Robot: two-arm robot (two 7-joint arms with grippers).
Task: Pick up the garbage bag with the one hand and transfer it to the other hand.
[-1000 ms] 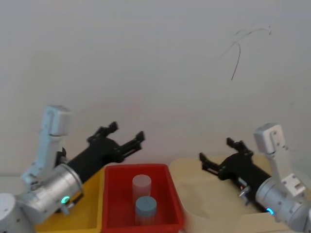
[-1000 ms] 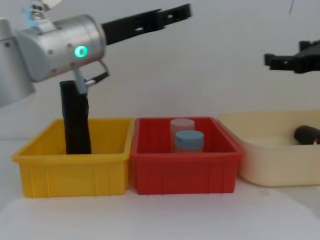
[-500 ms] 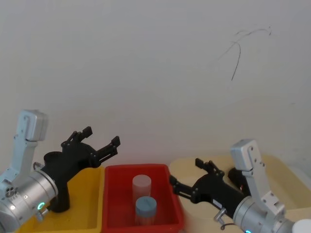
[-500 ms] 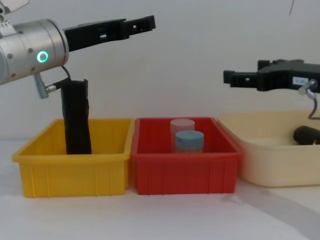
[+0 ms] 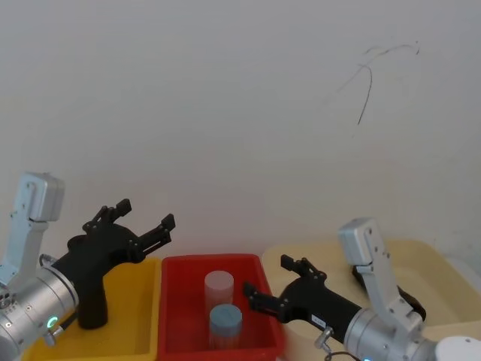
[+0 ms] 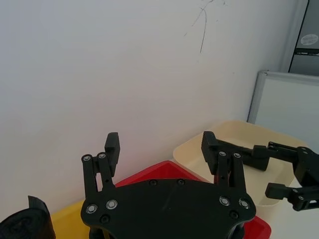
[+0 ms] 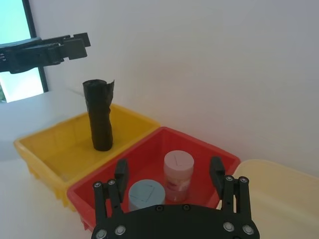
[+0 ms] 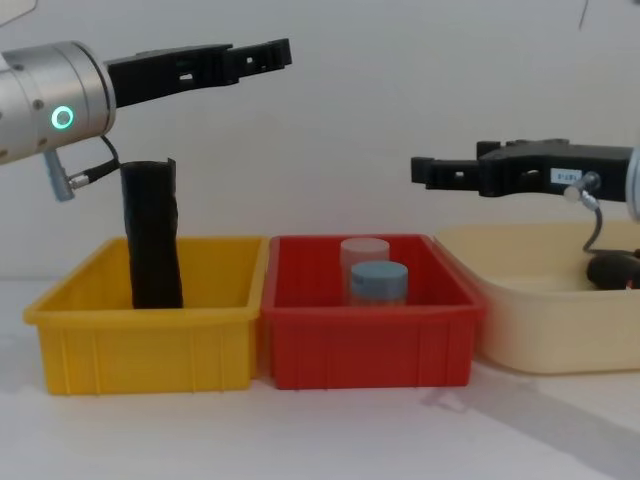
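Left hand (image 5: 145, 215) lower, drawn back; right hand (image 5: 269, 278) lower, shifted left

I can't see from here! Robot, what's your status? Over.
Left hand open, up over yellow bin. Right hand open, over red bin edge. Garbage bag standing in yellow bin, not yet picked up. Nothing seen on it.
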